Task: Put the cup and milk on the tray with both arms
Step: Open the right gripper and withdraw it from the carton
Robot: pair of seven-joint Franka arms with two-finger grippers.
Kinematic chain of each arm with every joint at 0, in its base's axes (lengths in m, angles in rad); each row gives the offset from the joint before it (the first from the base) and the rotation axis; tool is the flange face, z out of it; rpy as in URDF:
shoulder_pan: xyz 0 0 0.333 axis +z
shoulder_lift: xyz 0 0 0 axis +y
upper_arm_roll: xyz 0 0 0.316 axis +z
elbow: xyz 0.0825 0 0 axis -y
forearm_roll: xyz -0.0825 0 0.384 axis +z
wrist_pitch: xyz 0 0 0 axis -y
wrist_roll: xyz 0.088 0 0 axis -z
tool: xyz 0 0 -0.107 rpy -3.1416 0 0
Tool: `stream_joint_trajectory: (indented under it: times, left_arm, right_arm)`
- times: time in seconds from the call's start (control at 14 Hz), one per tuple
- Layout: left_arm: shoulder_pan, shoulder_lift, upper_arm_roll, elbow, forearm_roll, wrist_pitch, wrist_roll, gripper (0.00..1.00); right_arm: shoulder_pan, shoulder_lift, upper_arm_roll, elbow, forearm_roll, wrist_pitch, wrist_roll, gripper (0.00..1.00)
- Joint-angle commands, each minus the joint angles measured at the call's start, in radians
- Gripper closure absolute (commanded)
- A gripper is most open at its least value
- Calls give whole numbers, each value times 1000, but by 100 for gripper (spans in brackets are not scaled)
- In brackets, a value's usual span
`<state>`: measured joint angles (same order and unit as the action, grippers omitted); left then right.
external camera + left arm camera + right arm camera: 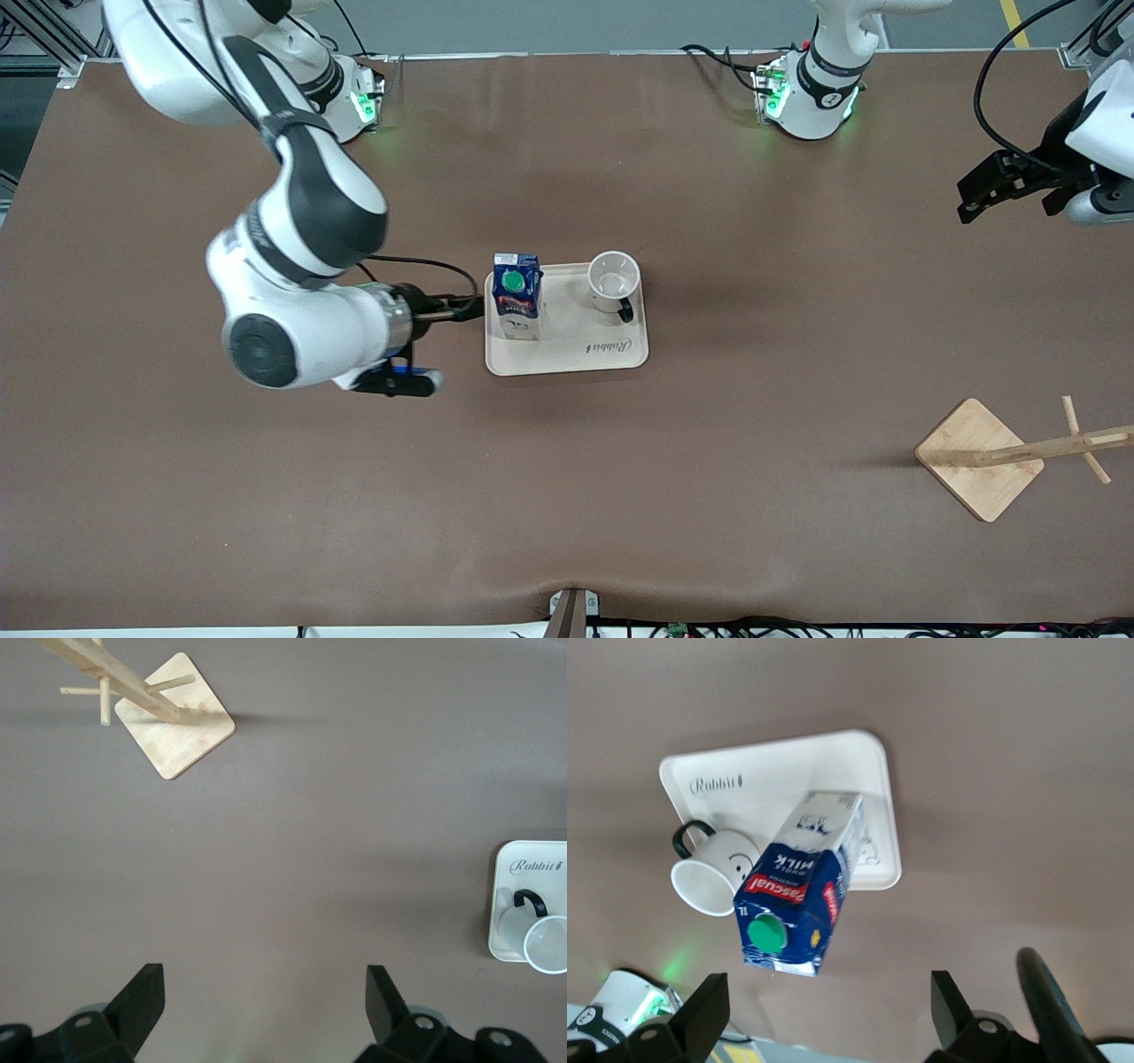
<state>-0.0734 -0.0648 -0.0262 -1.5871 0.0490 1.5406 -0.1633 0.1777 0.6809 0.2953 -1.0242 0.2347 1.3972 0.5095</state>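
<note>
**Carton and mug stand on tray as both arms hang clear**

The milk (516, 297) stands upright at the tray's (567, 354) edge toward the right arm's end, the cup (613, 282) at the tray's corner toward the robots' bases, its black handle pointing toward the front camera. The right gripper (468, 307) hovers just beside that tray edge, higher than the carton, its jaws spread wide and holding nothing. The left gripper (997, 188) hangs well apart over the surface's (567, 496) left-arm end, jaws likewise wide and empty. The carton reads "Pascual" and "MILK"; the tray carries the script "Rabbit". A brown mat covers the surface. A wooden stand (979, 456) on a square base sits near the corner at the left arm's end, closer to the front camera.
</note>
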Motion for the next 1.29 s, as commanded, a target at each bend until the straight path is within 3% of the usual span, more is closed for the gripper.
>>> stream_joint_trajectory:
  times: [0.0,0.36,0.64,0.86,1.07,1.21]
  left_arm:
    - [6,3,0,22,-17,-22,8,0]
    - [7,2,0,22,-17,-22,10,0]
    - [7,0,0,22,-17,-22,13,0]
    - [12,0,0,22,-18,-22,15,0]
    - [11,0,0,19,-18,-22,15,0]
    - [9,2,-3,19,-18,-22,15,0]
  right_arm:
    - [-1,-55,-10,-7,-169,23,-81,0]
    - [-84,-102,-47,58,-184,17,-124,0]
    - [-119,-237,-61,47,-213,-23,-131,0]
    - [-127,-293,-108,36,-259,-154,-140,0]
    - [-202,-366,-151,-80,-267,-153,-390,0]
    - [-218,-447,-197,-208,-261,-91,-422,0]
